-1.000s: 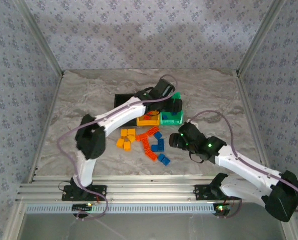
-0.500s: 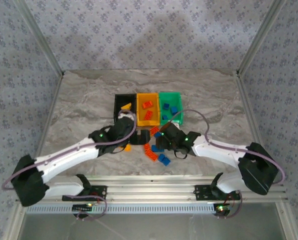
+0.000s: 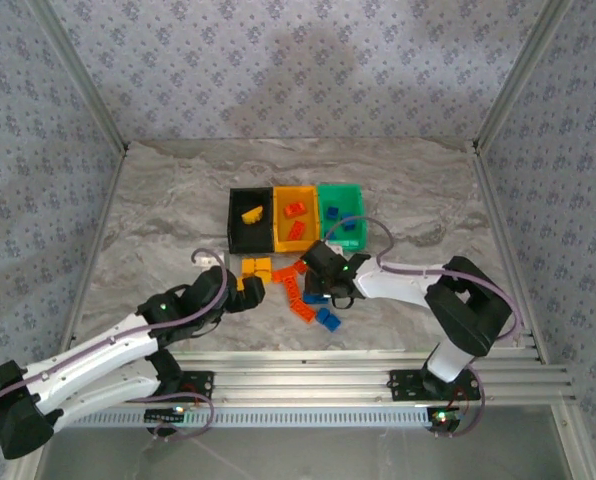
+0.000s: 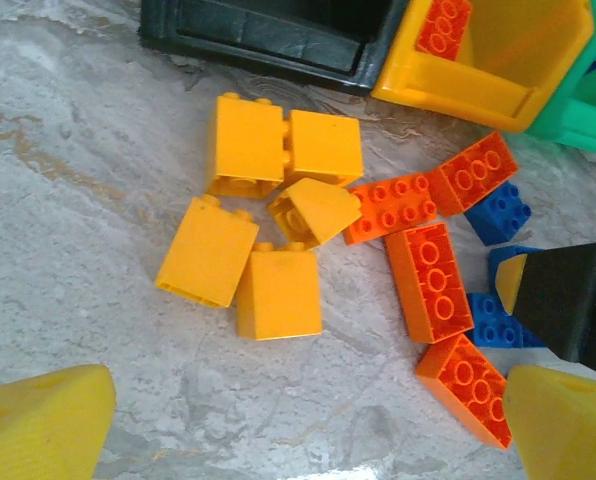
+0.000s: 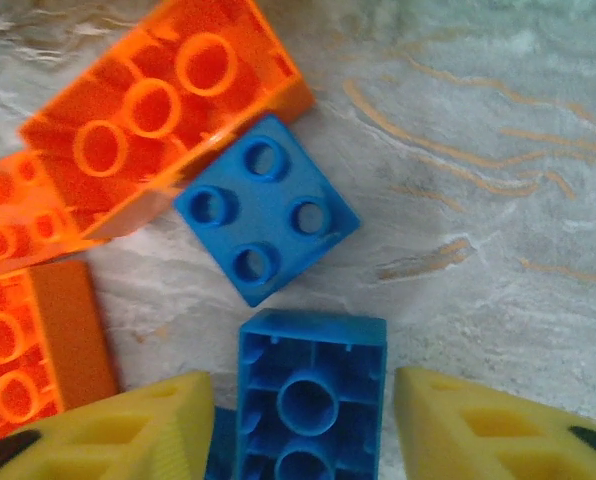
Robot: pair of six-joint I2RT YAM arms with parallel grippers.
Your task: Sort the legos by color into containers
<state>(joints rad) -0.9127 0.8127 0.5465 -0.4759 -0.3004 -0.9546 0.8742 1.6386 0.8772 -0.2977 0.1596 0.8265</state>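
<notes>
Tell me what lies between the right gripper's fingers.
A blue lego, hollow underside up, lies between the yellow fingers of the right gripper, as the right wrist view shows.

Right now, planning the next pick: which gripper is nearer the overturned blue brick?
Right: right gripper straddles the overturned blue brick; left gripper hangs over the yellow bricks.

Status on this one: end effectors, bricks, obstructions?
Left end effector open near yellow bricks. Right end effector open, straddling upturned blue brick. Red-orange bricks crowd alongside.
</notes>
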